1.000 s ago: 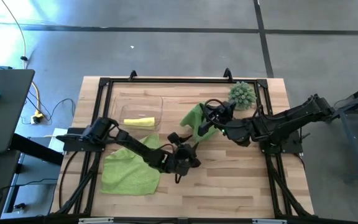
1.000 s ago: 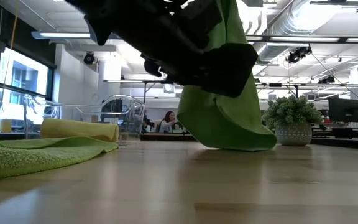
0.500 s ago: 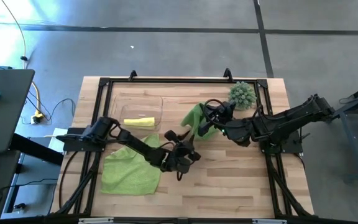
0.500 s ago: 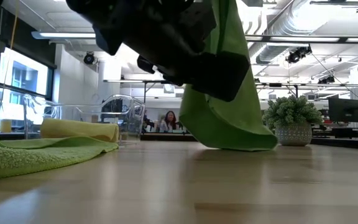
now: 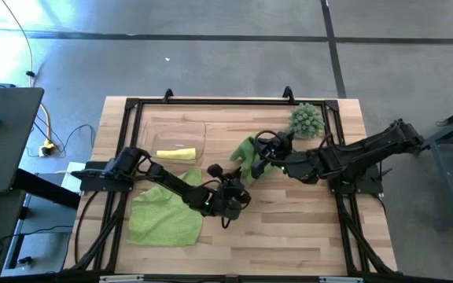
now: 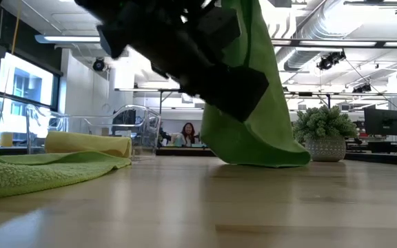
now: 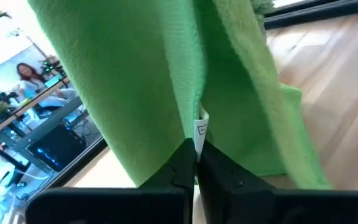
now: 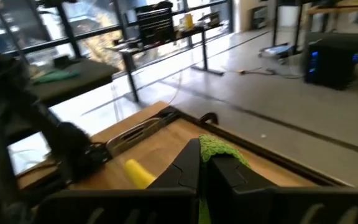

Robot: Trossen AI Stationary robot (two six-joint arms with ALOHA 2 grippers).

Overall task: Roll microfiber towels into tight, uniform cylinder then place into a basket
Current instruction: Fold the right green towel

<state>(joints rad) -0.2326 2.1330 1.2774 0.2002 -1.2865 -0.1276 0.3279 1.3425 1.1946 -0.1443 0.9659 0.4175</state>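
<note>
1. While it lies spread flat at the table's [image 5: 289, 236] near-left edge, a lime green towel [image 5: 165, 216] touches neither gripper.
2. Just beyond it, the left gripper [image 7: 196, 163] has its jaws pressed fully together on the edge of a second lime green towel [image 5: 246, 151], beside a small white tag [image 7: 201, 129].
3. That towel hangs in folds from both grippers, its lower end resting on the wood in the low view.
4. The right gripper [image 8: 205, 163] is clamped tight on the towel's other edge, near the table's middle.
5. Farther back on the left, a rolled yellow towel [image 5: 176, 154] lies inside the clear basket [image 5: 152, 130].
6. A spiky green plant [image 5: 306, 119] stands at the far right.
</note>
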